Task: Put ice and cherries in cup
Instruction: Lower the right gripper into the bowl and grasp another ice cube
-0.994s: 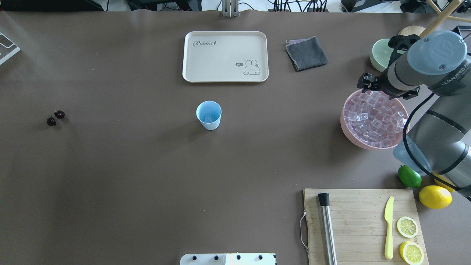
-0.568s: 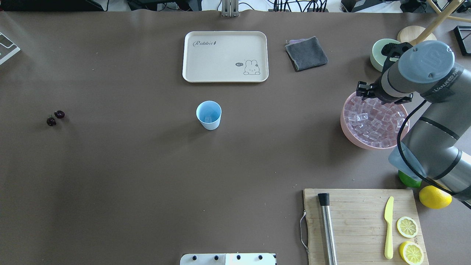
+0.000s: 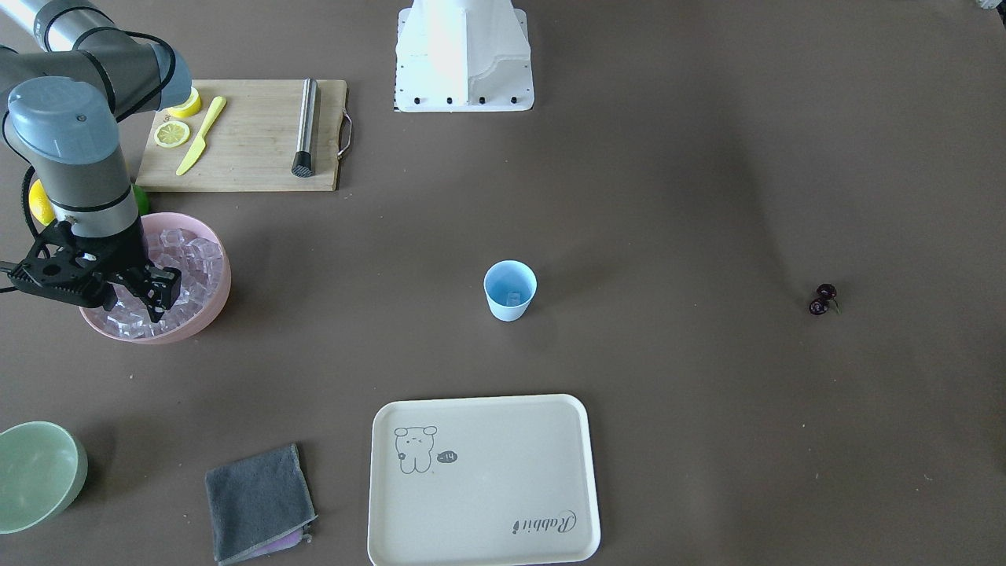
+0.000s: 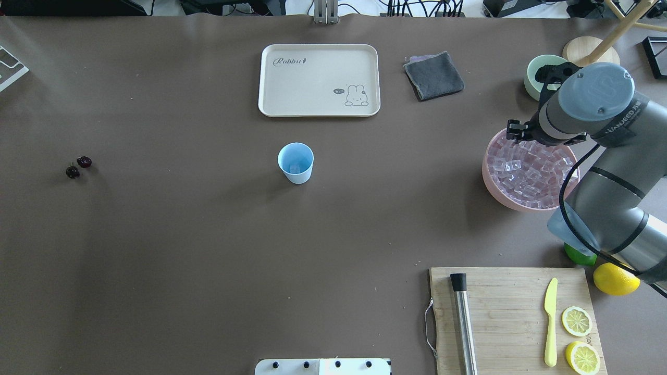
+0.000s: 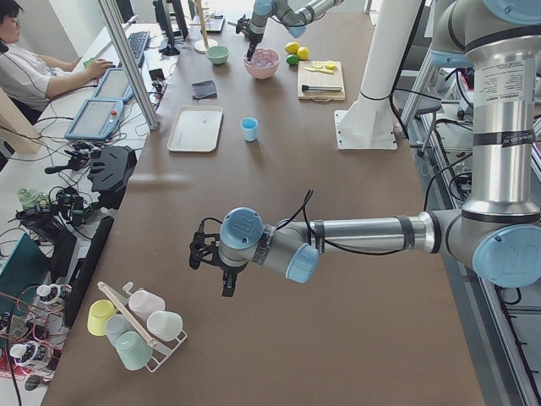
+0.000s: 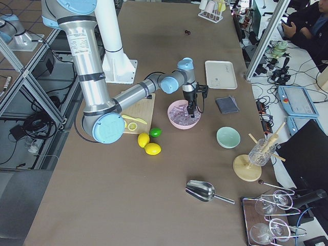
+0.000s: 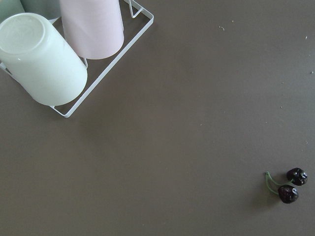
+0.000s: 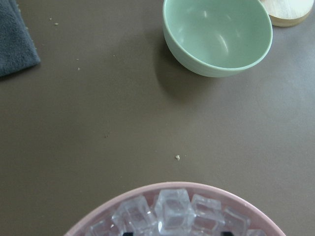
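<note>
The right tool (image 3: 130,303) hangs over the pink bowl (image 3: 222,291), well to the right of the cup (image 4: 296,162). Its jaws are part open and grip nothing, with the tips down among the ice (image 4: 526,172) at the rim farthest from the robot. In the wrist view one cube sits between the tips, so a straight close should take it, though the tips are cut off at the frame's edge. The upright cup seems to hold one cube. The cherries (image 4: 78,166) lie well to the cup's left, nearer the left tool (image 5: 211,262), whose opening I cannot tell.
</note>
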You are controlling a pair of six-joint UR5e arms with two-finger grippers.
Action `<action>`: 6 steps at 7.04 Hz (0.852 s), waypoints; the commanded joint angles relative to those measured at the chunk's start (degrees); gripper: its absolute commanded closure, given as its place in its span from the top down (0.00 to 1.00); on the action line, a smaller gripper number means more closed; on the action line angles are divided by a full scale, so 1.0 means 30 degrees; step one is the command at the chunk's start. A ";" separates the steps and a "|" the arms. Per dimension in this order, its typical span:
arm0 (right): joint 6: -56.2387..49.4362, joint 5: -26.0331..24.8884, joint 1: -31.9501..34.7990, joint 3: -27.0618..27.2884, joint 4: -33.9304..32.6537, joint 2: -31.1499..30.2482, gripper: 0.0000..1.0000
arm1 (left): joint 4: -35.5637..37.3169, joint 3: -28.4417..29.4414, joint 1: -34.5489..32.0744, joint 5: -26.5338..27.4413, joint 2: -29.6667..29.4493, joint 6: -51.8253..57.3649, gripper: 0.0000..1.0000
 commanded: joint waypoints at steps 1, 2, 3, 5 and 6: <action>-0.0629 -0.0279 -0.0006 -0.0303 0.0084 0.0050 0.70 | -0.0099 0.0100 0.0001 0.0023 0.0069 -0.0003 0.98; -0.0629 -0.0279 -0.0006 -0.0246 0.0084 0.0108 0.71 | -0.0099 0.0129 0.0001 -0.0006 0.0070 -0.0003 0.98; -0.0629 -0.0279 0.0023 -0.0245 0.0084 0.0109 0.71 | -0.0389 0.0100 0.0001 -0.0007 0.0157 -0.0003 0.98; -0.0629 -0.0774 0.0023 -0.0361 0.0026 0.0021 0.71 | -0.0919 0.0042 0.0001 -0.0036 0.0683 -0.0003 0.98; -0.0629 -0.0806 -0.0035 -0.0594 0.0025 0.0079 0.70 | -0.0919 0.0071 0.0001 -0.0007 0.0714 -0.0003 0.98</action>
